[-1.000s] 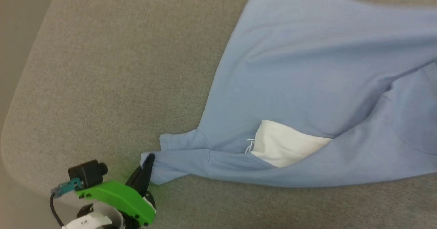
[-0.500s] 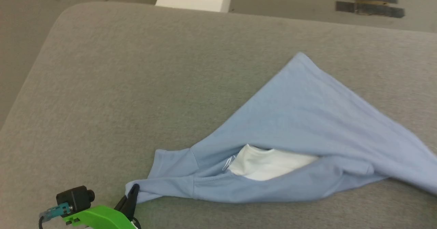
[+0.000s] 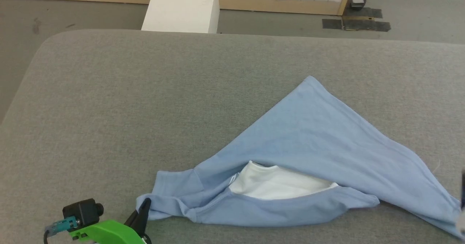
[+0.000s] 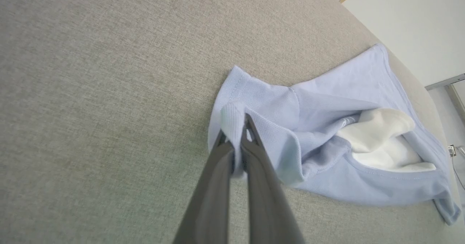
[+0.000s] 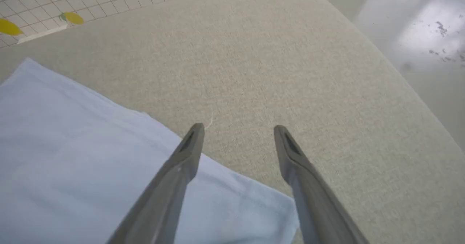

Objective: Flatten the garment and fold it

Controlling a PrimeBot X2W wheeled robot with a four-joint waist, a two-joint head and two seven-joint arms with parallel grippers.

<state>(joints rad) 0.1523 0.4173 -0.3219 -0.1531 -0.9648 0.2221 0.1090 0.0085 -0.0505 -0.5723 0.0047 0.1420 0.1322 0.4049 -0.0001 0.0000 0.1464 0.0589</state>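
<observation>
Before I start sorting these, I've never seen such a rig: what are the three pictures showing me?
It is a two-armed robot. The wide picture comes from a camera on its head; the other two come from a camera on each wrist, looking forward along that arm. A light blue T-shirt lies bunched on a grey padded table, white cloth showing at its opening. The dark left fingers are shut on its edge; the right fingers stand open over its other end, holding nothing.
</observation>
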